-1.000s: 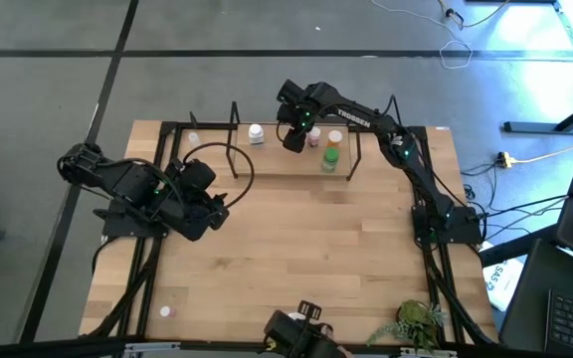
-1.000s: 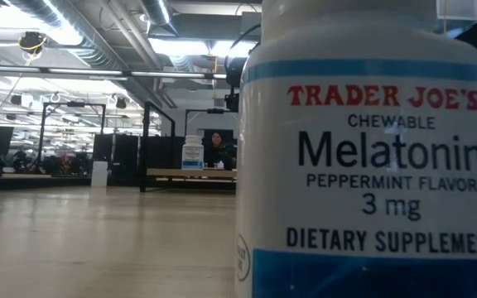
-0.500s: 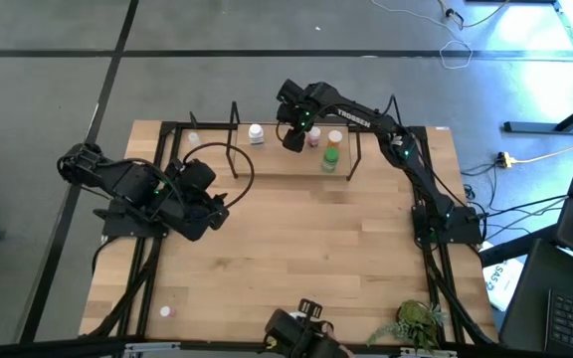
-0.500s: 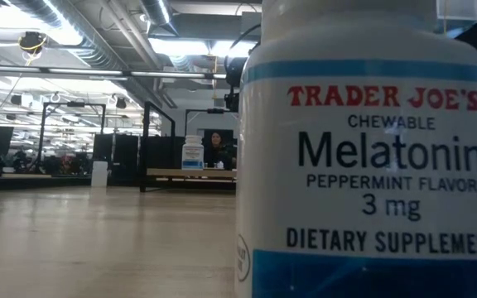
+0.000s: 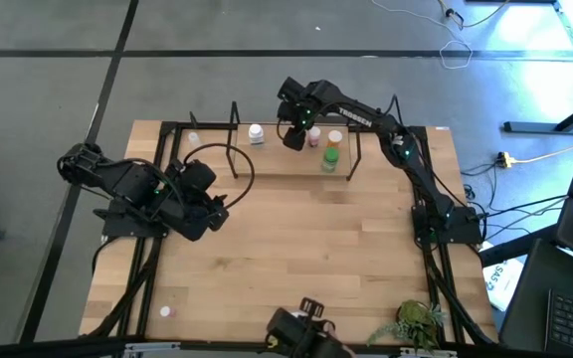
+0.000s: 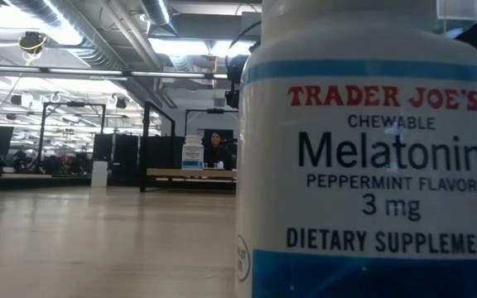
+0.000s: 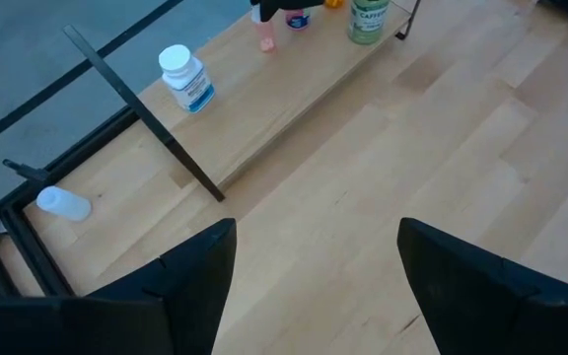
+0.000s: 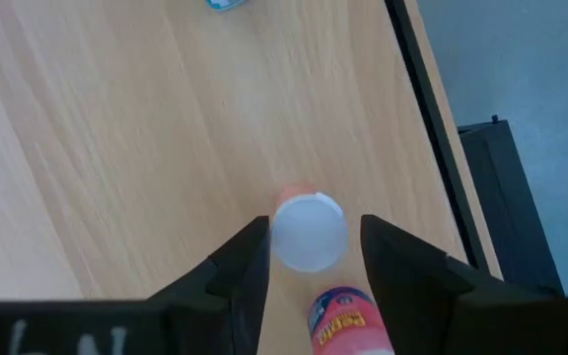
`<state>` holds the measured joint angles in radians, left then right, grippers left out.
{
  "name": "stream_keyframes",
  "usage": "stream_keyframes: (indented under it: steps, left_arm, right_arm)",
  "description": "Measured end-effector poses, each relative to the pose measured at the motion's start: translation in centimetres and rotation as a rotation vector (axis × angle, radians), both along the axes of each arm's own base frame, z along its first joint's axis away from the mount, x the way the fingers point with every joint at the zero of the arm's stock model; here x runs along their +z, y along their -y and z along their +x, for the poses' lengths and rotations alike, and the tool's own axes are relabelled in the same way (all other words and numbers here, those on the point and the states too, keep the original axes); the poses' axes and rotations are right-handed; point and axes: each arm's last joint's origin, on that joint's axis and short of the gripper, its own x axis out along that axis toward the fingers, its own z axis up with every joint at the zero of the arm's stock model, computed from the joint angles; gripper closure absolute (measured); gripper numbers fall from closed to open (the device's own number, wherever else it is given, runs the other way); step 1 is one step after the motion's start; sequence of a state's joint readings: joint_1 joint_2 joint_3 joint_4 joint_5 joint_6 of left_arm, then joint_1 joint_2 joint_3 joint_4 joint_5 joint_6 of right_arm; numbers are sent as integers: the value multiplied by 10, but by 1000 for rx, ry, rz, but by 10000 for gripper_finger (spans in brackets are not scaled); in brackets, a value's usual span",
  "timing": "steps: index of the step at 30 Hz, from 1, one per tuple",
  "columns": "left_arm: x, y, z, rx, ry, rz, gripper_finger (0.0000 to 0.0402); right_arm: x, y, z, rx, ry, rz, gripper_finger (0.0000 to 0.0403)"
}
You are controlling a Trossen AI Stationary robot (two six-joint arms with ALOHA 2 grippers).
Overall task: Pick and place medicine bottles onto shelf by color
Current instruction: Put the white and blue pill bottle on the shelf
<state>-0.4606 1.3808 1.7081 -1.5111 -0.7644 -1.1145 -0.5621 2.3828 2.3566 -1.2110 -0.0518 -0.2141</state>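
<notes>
Right claw stands parted around a white-capped bottle on the shelf at twelve o'clock; lift straight, avoiding neighbours.

My right pincer reaches over the light wooden shelf with thin black wire uprights at the far edge of the pale plank table. On that shelf stand a white-capped bottle, a small pink bottle, an orange one and a green bottle. My left pincer waits above the table's left side.
</notes>
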Motion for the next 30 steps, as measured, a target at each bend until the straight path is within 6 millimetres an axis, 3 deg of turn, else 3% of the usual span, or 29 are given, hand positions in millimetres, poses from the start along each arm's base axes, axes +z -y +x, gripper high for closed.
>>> stream_keyframes:
  steps: [9,16,21,30]
  left_arm:
    - [0,0,0,0,0,0,126]
    - [0,0,0,-6,-7,-16,126]
    - [-1,3,-1,-27,-26,-67,126]
    - [-4,21,-15,-40,-48,-170,126]
  right_arm:
    - [27,3,-13,-28,37,-52,242]
    - [55,-7,-21,-4,80,-86,240]
    - [84,-32,-25,123,107,-142,242]
    - [137,-98,-29,321,241,-172,241]
